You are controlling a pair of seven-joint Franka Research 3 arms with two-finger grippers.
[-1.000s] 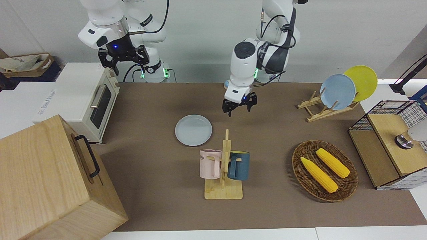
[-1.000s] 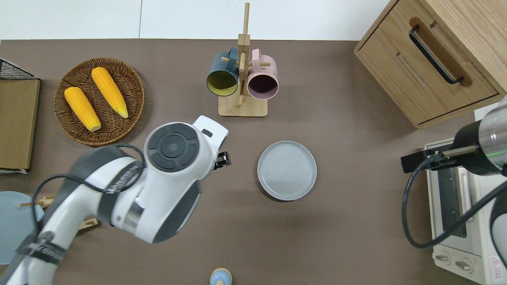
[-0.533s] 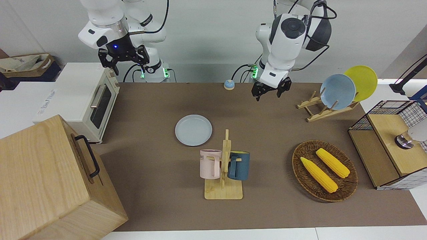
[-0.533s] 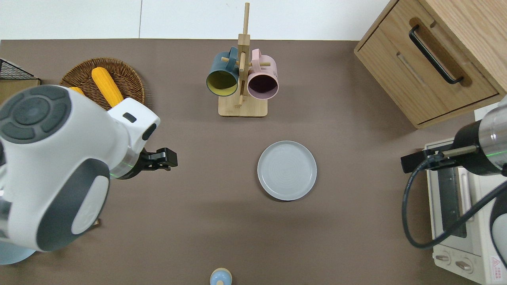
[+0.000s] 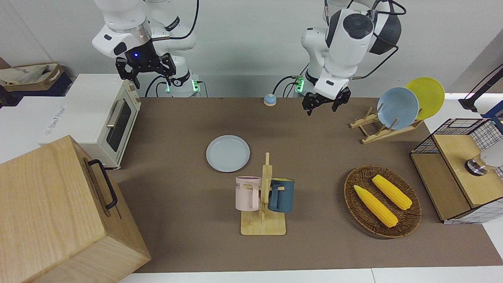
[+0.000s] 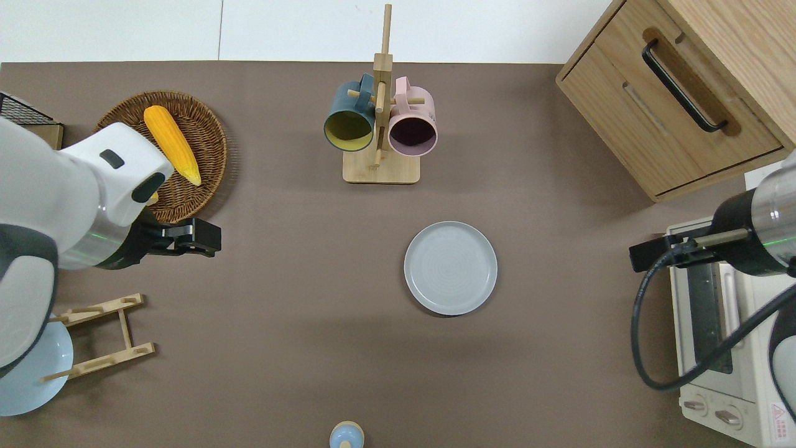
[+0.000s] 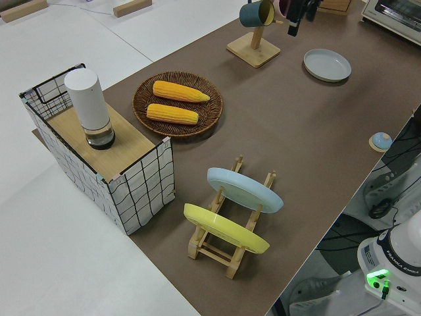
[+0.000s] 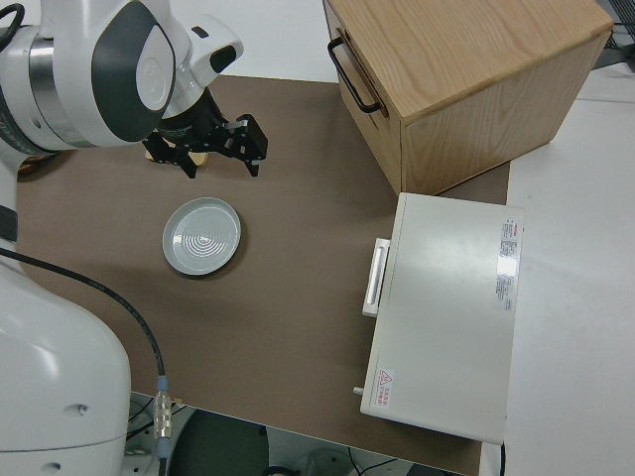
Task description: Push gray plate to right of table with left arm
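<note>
The gray plate (image 5: 228, 153) lies flat on the brown table (image 5: 177, 204), a little nearer to the robots than the mug rack. It also shows in the overhead view (image 6: 450, 267) and the right side view (image 8: 201, 236). My left gripper (image 5: 321, 107) is open and empty, up in the air. In the overhead view it (image 6: 208, 236) is over bare table beside the wicker basket, well away from the plate toward the left arm's end. My right arm is parked, its gripper (image 5: 145, 74) open.
A mug rack (image 5: 264, 196) holds a pink and a blue mug. A wicker basket (image 5: 347, 196) holds two corn cobs. A plate rack (image 5: 377, 131) holds a bluer and a yellow plate. A toaster oven (image 5: 102, 118) and a wooden drawer cabinet (image 5: 59, 212) stand at the right arm's end.
My left gripper has risen from beside the gray plate and swung away toward the left arm's end of the table. The plate has not moved.
</note>
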